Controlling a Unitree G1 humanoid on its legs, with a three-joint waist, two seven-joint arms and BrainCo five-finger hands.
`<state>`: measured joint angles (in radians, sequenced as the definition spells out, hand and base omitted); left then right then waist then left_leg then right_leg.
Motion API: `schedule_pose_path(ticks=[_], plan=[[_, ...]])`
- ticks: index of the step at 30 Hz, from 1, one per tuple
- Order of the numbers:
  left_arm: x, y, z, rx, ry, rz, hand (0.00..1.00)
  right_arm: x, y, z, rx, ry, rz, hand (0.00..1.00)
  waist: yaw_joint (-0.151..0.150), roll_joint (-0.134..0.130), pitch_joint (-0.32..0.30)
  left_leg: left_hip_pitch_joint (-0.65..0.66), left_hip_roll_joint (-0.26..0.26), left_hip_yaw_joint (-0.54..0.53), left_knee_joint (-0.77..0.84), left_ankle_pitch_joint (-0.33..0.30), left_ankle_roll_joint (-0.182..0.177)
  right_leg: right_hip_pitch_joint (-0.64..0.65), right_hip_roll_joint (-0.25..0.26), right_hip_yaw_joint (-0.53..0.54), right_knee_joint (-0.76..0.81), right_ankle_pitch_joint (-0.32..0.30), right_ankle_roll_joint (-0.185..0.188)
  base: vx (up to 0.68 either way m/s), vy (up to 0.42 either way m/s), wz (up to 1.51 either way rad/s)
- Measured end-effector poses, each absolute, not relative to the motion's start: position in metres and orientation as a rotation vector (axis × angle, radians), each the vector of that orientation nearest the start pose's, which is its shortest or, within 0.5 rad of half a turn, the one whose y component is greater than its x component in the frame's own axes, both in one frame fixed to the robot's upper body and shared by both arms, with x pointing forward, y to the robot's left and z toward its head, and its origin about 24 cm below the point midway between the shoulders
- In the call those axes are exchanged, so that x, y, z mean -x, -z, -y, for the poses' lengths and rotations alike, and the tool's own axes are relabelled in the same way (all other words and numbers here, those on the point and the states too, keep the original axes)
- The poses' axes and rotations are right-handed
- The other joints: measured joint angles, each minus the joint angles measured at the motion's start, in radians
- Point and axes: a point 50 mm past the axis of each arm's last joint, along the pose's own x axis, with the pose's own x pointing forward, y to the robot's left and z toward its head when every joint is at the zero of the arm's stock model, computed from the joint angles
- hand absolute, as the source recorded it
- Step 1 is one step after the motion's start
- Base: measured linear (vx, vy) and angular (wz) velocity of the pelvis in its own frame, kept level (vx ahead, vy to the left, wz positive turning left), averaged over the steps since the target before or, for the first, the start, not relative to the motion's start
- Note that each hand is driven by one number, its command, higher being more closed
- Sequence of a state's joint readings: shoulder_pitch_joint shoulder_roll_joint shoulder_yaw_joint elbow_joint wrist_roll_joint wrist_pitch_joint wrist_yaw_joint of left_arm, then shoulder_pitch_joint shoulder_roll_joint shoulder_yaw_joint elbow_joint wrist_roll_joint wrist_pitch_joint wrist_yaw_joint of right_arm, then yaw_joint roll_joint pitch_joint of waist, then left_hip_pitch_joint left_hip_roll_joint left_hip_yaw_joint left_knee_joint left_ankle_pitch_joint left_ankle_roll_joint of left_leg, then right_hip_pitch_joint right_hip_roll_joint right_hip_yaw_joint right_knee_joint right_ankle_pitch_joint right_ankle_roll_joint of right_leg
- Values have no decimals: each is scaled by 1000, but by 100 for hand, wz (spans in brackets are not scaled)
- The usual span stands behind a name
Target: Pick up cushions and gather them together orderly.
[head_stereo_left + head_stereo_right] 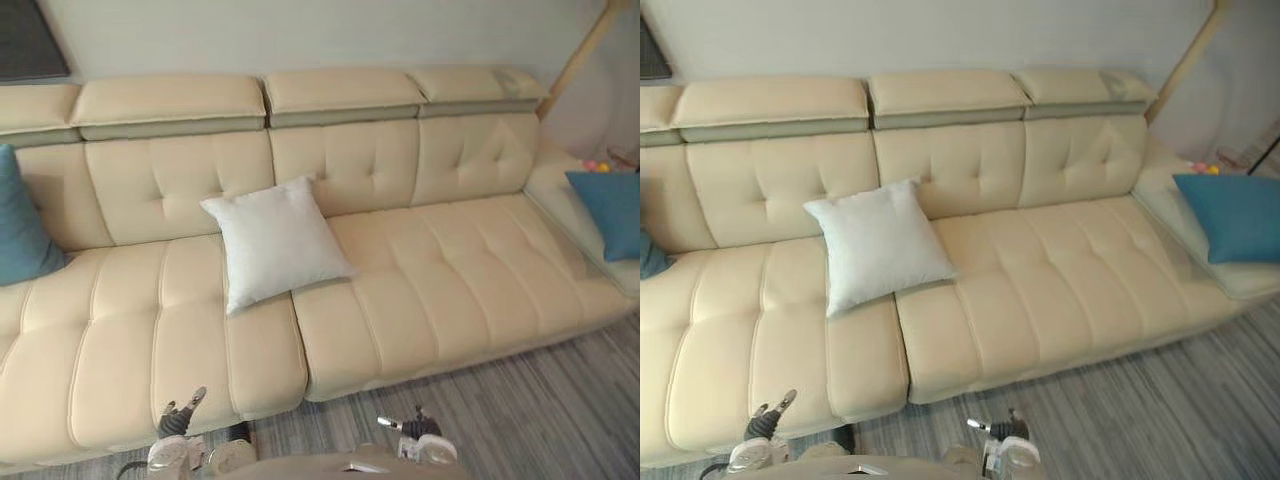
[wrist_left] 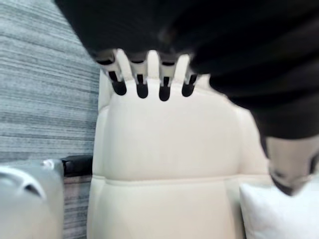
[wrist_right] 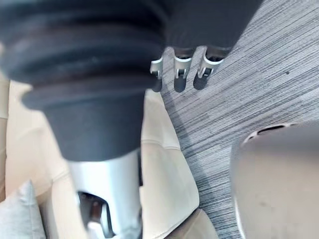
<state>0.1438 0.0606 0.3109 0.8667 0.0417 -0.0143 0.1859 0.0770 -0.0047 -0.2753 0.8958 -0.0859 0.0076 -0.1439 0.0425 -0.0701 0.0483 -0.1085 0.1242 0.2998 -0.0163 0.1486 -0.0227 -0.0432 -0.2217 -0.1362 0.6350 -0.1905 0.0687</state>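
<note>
Cream sofa (image 1: 450,270) runs right across in front of you. White cushion (image 1: 272,240) sits at the sofa's middle, tilted back against the backrest, with its lower edge over the seam between two seat sections. Left blue cushion (image 1: 18,225) stands at the sofa's left end against the backrest, partly cut off. Right blue cushion (image 1: 610,210) lies at the sofa's right end, on the side section. All three are well apart from each other.

Your left hand (image 1: 178,418) hangs low over the sofa's front edge. Its fingers (image 2: 142,84) are straight and apart in a row, thumb off to one side, gripping nothing. Cream seat and a corner of the white cushion show past them.

Your right hand (image 1: 415,428) hangs just off the sofa's front edge, over the grey striped floor (image 1: 540,420). Its fingers (image 3: 180,74) are loose and apart, also empty. Both hands are well apart from every cushion.
</note>
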Motion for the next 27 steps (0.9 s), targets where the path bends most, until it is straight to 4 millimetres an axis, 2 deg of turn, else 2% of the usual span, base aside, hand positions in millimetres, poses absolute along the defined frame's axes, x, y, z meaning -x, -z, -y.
schedule_pose_path(ticks=[1, 2, 3, 4, 5, 6, 7, 8, 9, 10, 11, 12, 13, 14, 15, 16, 17, 18, 19, 24, 27], plan=[[-97, 143, -236, -66, -522, -983, 0, -124, 145, 203, 35, 374, -972, 0, 15, -10, -14, -33, -3, 6, 4, 29, -1, 9, 17, 22, -101, -42, 48, -74, -163, -38], [-96, 145, -230, -52, -521, -991, 0, -129, 142, 209, 53, 387, -957, 0, 32, 2, -26, -74, 15, 4, 9, 43, -5, 12, 42, 20, -203, -56, 54, -126, -190, -63], [-96, 147, -222, -29, -510, -1001, 0, -139, 138, 215, 69, 392, -930, 0, 48, 24, -18, -103, 24, -11, 18, 47, -7, 24, 64, 15, -284, -56, 54, -186, -147, -75], [-96, 148, -217, -10, -514, -1004, 0, -148, 134, 219, 84, 395, -903, 0, 51, 43, -3, -120, 28, -30, 25, 65, -13, 48, 75, 13, -362, -60, 60, -260, -150, -46], [-98, 149, -214, -11, -507, -1005, 0, -152, 131, 225, 99, 402, -890, 0, 38, 69, 14, -126, 33, -41, 29, 83, -21, 72, 84, 3, -399, -62, 70, -267, -91, 18], [-102, 149, -206, -21, -462, -1003, 0, -143, 132, 234, 123, 430, -908, 0, 20, 91, 33, -116, 34, -72, 24, 95, -25, 95, 91, -36, -395, -61, 67, -235, -44, 52], [-104, 149, -204, -25, -450, -1001, 0, -139, 133, 235, 127, 438, -918, 0, 17, 100, 31, -113, 34, -78, 19, 97, -30, 99, 95, -44, -394, -63, 66, -217, -17, 54], [-105, 148, -202, -31, -435, -994, 0, -137, 133, 237, 133, 446, -921, 0, 14, 122, 24, -114, 43, -83, 13, 92, -34, 95, 105, -48, -382, -66, 63, -215, -10, 22], [-108, 148, -200, -40, -418, -987, 0, -138, 133, 235, 126, 442, -921, 0, 10, 119, 27, -123, 45, -86, 13, 51, -58, 84, 107, -57, -375, -63, 57, -209, -4, 27], [-113, 146, -200, -42, -413, -976, 0, -138, 134, 230, 112, 438, -921, 0, 6, 87, 36, -141, 36, -81, 33, -31, -90, 76, 89, -68, -389, -50, 37, -197, 49, 25], [-123, 144, -198, -38, -405, -953, 0, -140, 135, 223, 91, 433, -922, 0, 8, 60, 47, -178, 23, -76, 134, -50, -43, 57, 55, -84, -386, -42, 35, -154, 58, 20], [-124, 144, -198, -33, -405, -950, 0, -140, 136, 222, 86, 435, -923, 0, 8, 52, 50, -199, 18, -82, 218, -56, -25, 47, 45, -85, -378, -38, 37, -222, 92, 15], [-125, 143, -198, -30, -406, -943, 0, -137, 137, 221, 81, 442, -930, 0, 3, 46, 50, -224, 3, -103, 454, -140, 1, 37, 28, -88, -369, -28, 50, -174, 70, 11], [-123, 144, -197, -30, -406, -953, 0, -133, 138, 222, 83, 446, -940, 0, -5, 54, 49, -205, 1, -116, 543, -254, -13, 40, 28, -87, -371, -26, 53, -157, 133, 8], [-120, 145, -196, -26, -406, -962, 0, -129, 139, 223, 81, 452, -948, 0, -9, 66, 48, -178, 3, -135, 548, -326, -31, 41, 38, -80, -370, -23, 59, -61, 140, -3], [-119, 146, -195, -23, -404, -965, 0, -127, 139, 223, 80, 456, -952, 0, -10, 82, 44, -165, 1, -147, 522, -348, -30, 41, 47, -77, -370, -22, 64, -65, 154, -11], [-116, 147, -196, -22, -407, -975, 0, -125, 141, 220, 67, 454, -965, 0, -8, 67, 50, -151, -22, -140, 487, -340, -23, 40, 44, -52, -381, -18, 63, -54, 118, -8], [-114, 147, -200, -36, -407, -979, 0, -119, 146, 209, 34, 441, -995, 0, -16, 33, 35, -122, -62, -120, 392, -294, -11, 38, 26, -19, -421, 1, 51, -47, 106, -4], [-112, 147, -202, -43, -411, -983, 0, -115, 149, 204, 15, 441, -1014, 0, -20, 16, 24, -102, -82, -109, 338, -272, -10, 40, 19, -5, -446, 16, 40, -34, 109, -2], [-109, 149, -202, -51, -399, -998, 0, -113, 151, 203, 7, 444, -1026, 0, -24, 26, 18, -54, -99, -80, 266, -248, -9, 58, 18, 36, -506, 58, 21, -37, 50, -18], [-102, 153, -200, -66, -367, -1038, 0, -108, 154, 203, 4, 448, -1052, 0, -35, 31, 7, 0, -98, -53, 220, -233, -21, 82, 26, 64, -536, 73, 27, -7, -30, -36]])
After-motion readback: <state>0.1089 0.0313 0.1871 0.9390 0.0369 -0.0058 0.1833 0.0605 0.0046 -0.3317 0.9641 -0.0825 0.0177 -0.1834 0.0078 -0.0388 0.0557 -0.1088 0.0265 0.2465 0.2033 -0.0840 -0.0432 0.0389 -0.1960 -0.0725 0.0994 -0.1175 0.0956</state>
